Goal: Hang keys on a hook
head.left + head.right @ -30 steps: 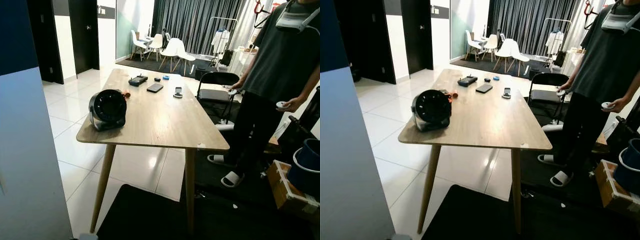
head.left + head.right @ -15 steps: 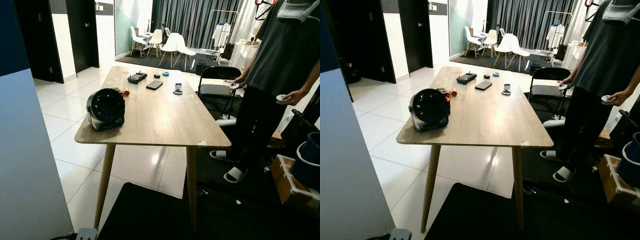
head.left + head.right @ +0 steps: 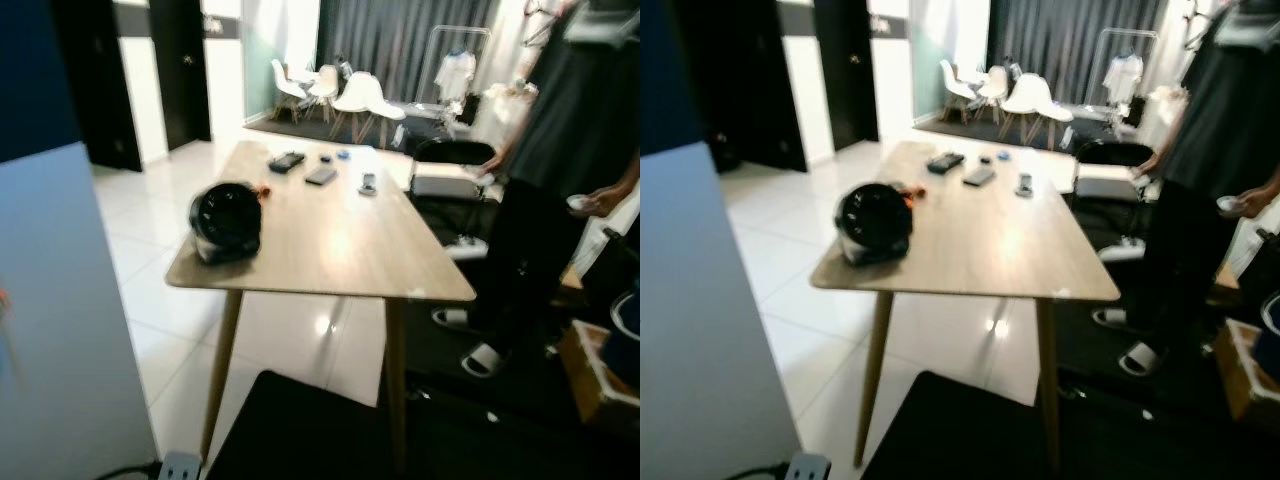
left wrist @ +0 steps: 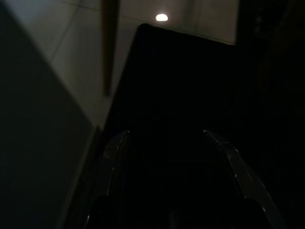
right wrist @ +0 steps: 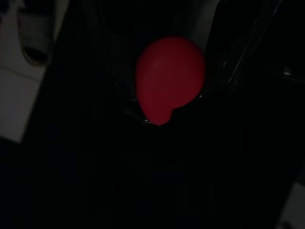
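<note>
In the dark right wrist view a round red key tag [image 5: 169,81] sits between the two black fingers of my right gripper [image 5: 174,102], which is shut on it. Any keys on the tag are lost in the dark. My left gripper [image 4: 167,136] hangs open with nothing between its fingers, above a black floor mat [image 4: 181,71] beside a wooden table leg [image 4: 109,47]. I cannot make out a hook in the blurred eye views.
A wooden table [image 3: 330,250] stands ahead with a black round fan [image 3: 227,220] and several small devices [image 3: 322,175] at its far end. A person [image 3: 570,150] stands to its right by a folding chair [image 3: 445,180]. A blue-white panel [image 3: 50,300] is close on my left.
The whole picture has shifted slightly and turned blurry, so the camera is moving. The table's things and the person keep their places.
</note>
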`<state>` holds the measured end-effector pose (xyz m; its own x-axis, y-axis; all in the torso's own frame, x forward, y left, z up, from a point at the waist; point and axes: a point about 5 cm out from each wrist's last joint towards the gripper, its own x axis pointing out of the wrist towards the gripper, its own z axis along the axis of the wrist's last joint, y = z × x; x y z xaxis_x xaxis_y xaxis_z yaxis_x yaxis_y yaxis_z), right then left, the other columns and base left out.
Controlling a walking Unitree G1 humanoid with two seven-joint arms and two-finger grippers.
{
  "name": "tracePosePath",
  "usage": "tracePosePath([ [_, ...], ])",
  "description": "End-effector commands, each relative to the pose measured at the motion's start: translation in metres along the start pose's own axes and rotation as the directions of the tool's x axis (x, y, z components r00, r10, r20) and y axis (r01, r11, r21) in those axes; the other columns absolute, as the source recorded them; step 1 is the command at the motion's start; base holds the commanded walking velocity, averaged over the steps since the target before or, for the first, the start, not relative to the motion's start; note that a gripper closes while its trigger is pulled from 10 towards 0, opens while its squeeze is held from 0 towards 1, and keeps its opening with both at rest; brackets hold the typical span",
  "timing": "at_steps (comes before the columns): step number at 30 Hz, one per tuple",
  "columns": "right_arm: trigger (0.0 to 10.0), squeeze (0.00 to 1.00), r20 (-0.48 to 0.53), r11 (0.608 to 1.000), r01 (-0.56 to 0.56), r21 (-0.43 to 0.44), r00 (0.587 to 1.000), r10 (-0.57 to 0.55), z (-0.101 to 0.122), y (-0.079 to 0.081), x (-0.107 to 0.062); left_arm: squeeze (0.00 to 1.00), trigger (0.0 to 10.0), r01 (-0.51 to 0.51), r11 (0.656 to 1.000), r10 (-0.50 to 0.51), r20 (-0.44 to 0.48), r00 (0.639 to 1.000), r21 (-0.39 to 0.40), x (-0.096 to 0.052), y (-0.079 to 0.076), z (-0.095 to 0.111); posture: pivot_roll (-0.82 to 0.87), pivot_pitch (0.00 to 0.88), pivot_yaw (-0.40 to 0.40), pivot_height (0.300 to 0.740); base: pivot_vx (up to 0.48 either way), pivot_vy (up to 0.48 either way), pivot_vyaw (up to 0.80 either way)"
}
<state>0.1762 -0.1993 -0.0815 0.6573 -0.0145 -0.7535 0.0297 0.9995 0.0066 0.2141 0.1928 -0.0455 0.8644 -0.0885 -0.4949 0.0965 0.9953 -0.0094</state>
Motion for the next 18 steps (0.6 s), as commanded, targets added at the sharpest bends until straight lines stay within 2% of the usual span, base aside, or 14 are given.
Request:
tracePosePath([
  [1, 10.0, 0.00, 0.011, 1.000, 0.001, -0.011, 1.000, -0.001, 0.0013, -0.0014, -0.0002, 0.00, 10.0, 0.008, 1.000, -0.008, -0.017, 1.000, 0.010, -0.0023, -0.0012, -0.0049, 0.10, 0.031, -0.046, 0.740, 0.000, 0.000, 0.80],
  [18, 10.0, 0.00, 0.001, 0.999, -0.012, -0.030, 1.000, 0.012, -0.0016, -0.0006, -0.0010, 0.00, 10.0, 0.009, 1.000, -0.009, -0.022, 1.000, 0.006, -0.0033, -0.0008, -0.0066, 0.10, 0.018, -0.050, 0.740, 0.000, 0.000, 0.80],
])
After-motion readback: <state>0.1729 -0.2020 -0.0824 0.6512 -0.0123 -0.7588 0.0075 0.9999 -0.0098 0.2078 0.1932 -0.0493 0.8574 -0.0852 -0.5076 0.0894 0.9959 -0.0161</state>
